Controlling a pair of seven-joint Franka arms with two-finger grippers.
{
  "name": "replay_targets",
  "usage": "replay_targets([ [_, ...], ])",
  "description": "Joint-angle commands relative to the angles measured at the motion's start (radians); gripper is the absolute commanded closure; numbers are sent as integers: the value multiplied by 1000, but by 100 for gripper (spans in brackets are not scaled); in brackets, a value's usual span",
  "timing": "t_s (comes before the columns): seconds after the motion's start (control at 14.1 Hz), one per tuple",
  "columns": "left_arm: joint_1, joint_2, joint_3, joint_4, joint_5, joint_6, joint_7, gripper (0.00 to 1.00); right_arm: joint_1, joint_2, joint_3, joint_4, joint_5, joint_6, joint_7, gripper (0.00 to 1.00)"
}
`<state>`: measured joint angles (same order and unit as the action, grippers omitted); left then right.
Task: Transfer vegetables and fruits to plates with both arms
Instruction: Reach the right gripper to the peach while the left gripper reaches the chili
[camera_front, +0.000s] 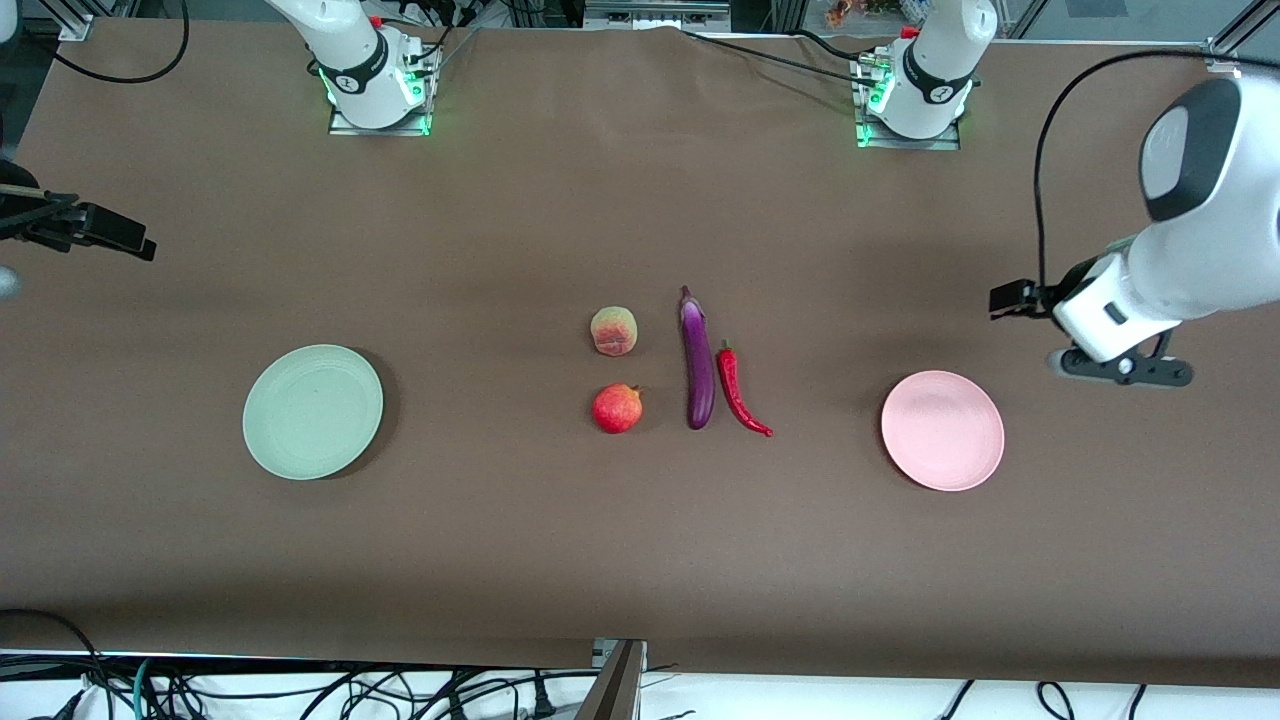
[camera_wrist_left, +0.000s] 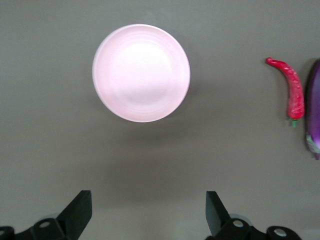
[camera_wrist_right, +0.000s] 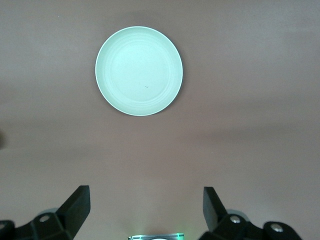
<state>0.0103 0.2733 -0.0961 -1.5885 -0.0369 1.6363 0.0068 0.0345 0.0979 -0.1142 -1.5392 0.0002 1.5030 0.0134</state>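
A peach (camera_front: 613, 331), a red pomegranate (camera_front: 617, 408), a purple eggplant (camera_front: 697, 360) and a red chili (camera_front: 740, 392) lie together at the table's middle. The pale green plate (camera_front: 313, 411) lies toward the right arm's end and the pink plate (camera_front: 942, 430) toward the left arm's end; both are empty. My left gripper (camera_front: 1012, 298) hangs high, open and empty; its wrist view (camera_wrist_left: 148, 200) shows the pink plate (camera_wrist_left: 141, 73), the chili (camera_wrist_left: 291, 89) and the eggplant's edge (camera_wrist_left: 314, 115). My right gripper (camera_front: 120, 238) hangs high, open and empty (camera_wrist_right: 145, 195), with the green plate (camera_wrist_right: 139, 71) in its wrist view.
The two arm bases (camera_front: 378, 75) (camera_front: 915, 90) stand on the brown table cover, farthest from the front camera. Black cables (camera_front: 300, 690) lie past the table's near edge. The right arm's green-lit base (camera_wrist_right: 152, 236) shows in the right wrist view.
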Motion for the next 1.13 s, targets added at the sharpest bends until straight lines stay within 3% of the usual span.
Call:
replay_targets([
  [0.0,-18,127,4,38,-70,110,-40,0,7,19,10,8,11,11,-18,0],
  [0.21,-104,227,4,38,-71,264,-193,0,48,100,27,8,23,54,-6,0],
  [0.42,-219,306,6,39,-66,390,-439,0,155,176,36,7,35,149,34,0],
  [0.78,-321,420,4,51,-80,556,-699,0,267,285,38,7,193,253,177,0],
  [1.06,-378,495,4,53,-113,681,-959,0,399,359,38,7,202,360,366,0],
])
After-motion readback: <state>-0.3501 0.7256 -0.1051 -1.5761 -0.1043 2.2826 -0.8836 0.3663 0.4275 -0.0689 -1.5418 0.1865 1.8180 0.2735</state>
